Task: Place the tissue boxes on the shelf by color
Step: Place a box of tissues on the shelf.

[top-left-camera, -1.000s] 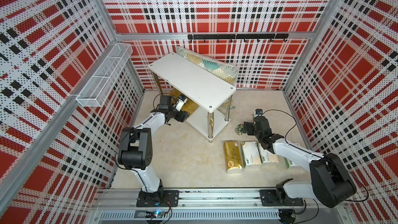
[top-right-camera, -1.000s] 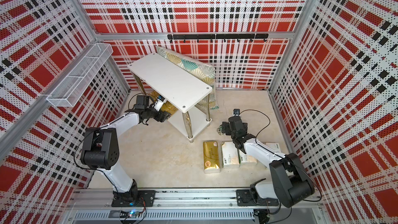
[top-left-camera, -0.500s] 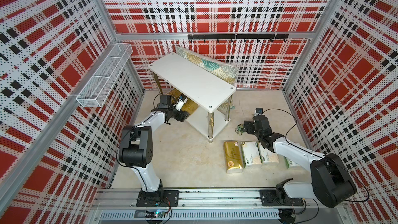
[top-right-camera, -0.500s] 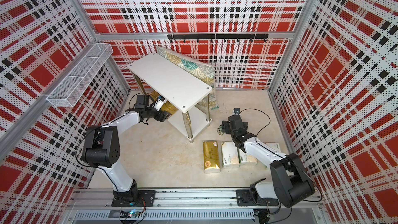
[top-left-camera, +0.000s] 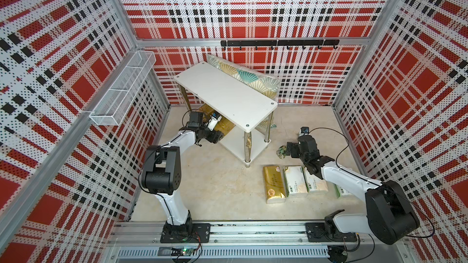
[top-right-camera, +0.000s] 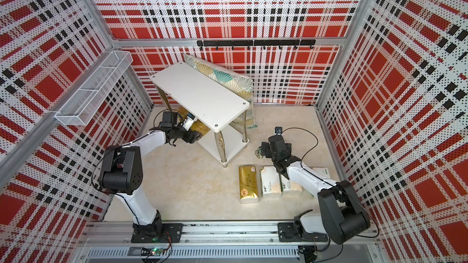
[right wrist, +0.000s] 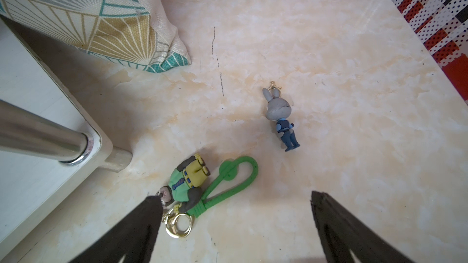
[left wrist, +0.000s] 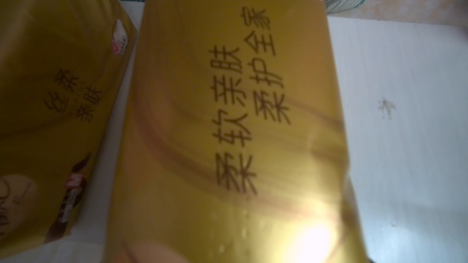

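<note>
Your left arm stretches under the shelf, left end effector gripping a gold tissue box beside another gold box over the lower board, while your low, outstretched right arm's right end effector gapes wide near the worktop's third gold box and three white boxes.

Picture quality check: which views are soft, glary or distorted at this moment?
Left wrist view: the gold tissue pack fills the frame, soft, with a bright glare patch on it. Right wrist view: floor and keychain sharp, fingers dark silhouettes. Both top views: sharp, walls bowed by the wide lens, shelf shading its lower board.
</note>
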Tool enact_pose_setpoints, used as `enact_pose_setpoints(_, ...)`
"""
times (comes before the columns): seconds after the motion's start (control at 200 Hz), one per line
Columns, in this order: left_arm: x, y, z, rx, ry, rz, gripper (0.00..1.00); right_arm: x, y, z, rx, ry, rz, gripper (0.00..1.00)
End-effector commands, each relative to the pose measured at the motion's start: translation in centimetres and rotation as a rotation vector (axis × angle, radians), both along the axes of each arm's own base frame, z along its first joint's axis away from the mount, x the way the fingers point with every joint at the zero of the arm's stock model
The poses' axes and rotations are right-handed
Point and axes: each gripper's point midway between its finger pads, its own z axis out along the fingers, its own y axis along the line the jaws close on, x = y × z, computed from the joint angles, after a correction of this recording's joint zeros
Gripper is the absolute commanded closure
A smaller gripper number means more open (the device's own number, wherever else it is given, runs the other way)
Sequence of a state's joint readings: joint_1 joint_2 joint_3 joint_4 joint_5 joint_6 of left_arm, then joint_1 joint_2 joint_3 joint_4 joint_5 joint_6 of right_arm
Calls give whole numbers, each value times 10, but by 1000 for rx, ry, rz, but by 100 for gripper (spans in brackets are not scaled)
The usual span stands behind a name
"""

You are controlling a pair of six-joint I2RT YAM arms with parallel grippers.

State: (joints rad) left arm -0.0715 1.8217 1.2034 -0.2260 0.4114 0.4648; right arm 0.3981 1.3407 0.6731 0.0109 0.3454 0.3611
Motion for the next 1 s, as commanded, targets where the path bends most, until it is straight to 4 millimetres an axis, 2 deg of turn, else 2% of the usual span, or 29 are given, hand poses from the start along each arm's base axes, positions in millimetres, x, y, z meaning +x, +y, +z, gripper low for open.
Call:
enact_pose_setpoints(0.0,11,-3,7,-4,-38,-22,22,5,3,11,13,-29,-6,0)
enact_pose_setpoints(0.381,16,-10,8,-25,-35,-46,22,6,4,12,14,-28,-6,0)
enact_pose_setpoints(0.742,13,-12,-10,-15,13,-57,21,6,3,12,6,-28,-5,0)
enact_pose_setpoints(0.997,10,-11,-9,-7,20,-58,18,7,4,11,8,-29,-4,0)
